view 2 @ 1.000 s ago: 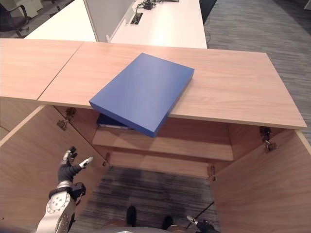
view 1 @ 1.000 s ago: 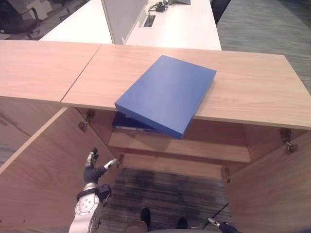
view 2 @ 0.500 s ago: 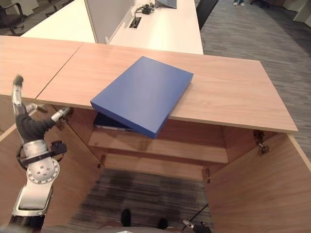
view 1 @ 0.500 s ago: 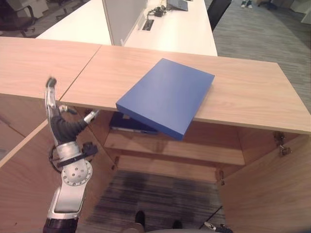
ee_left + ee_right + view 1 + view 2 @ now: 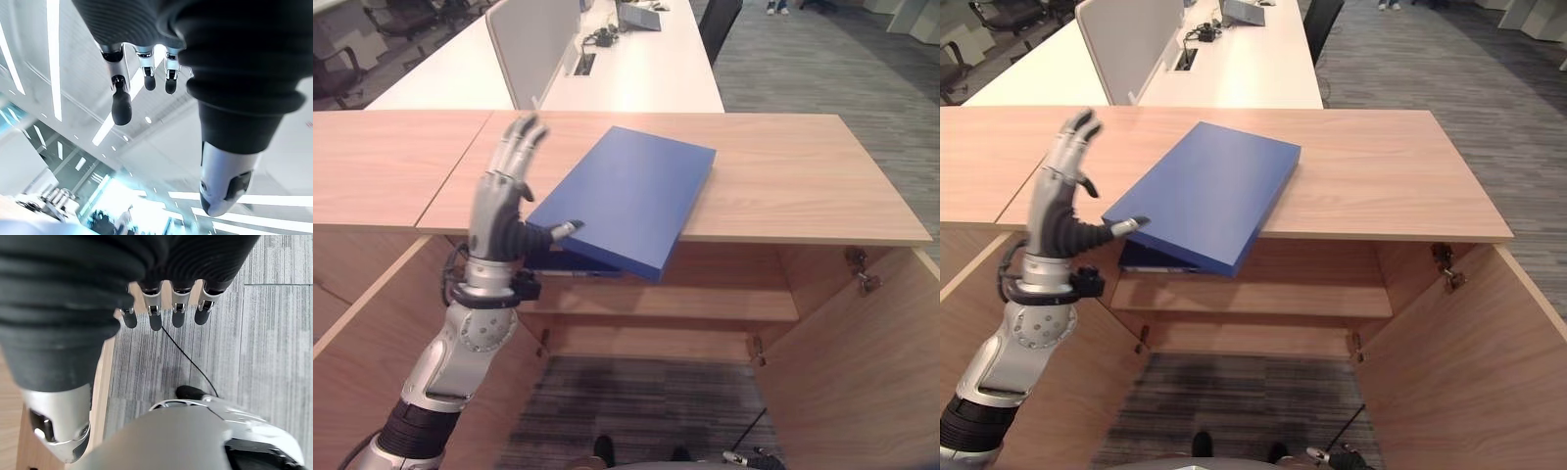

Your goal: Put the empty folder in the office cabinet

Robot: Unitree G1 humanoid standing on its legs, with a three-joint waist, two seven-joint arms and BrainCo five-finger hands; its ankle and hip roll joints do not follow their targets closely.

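A flat blue folder (image 5: 631, 194) lies askew on the wooden cabinet top (image 5: 783, 186), its near corner overhanging the front edge. My left hand (image 5: 501, 211) is raised just left of it, open, fingers straight up and thumb pointing at the folder's near left corner; I cannot tell whether it touches. In the left wrist view the straight fingers (image 5: 121, 104) point at ceiling lights. My right hand (image 5: 155, 316) hangs low over the carpet, open and holding nothing. Below the top, the cabinet shelf (image 5: 705, 304) carries another dark folder (image 5: 570, 264).
Both cabinet doors stand open: the left door (image 5: 362, 323) beside my left arm, the right door (image 5: 871, 362) opposite. Grey carpet (image 5: 646, 401) lies between them. Behind the cabinet are a white desk (image 5: 636, 78) with a grey divider (image 5: 524, 44) and office chairs (image 5: 337, 73).
My left hand rose from low beside the left door up to the cabinet top, next to the folder. The camera has tilted up. The folder has not moved.
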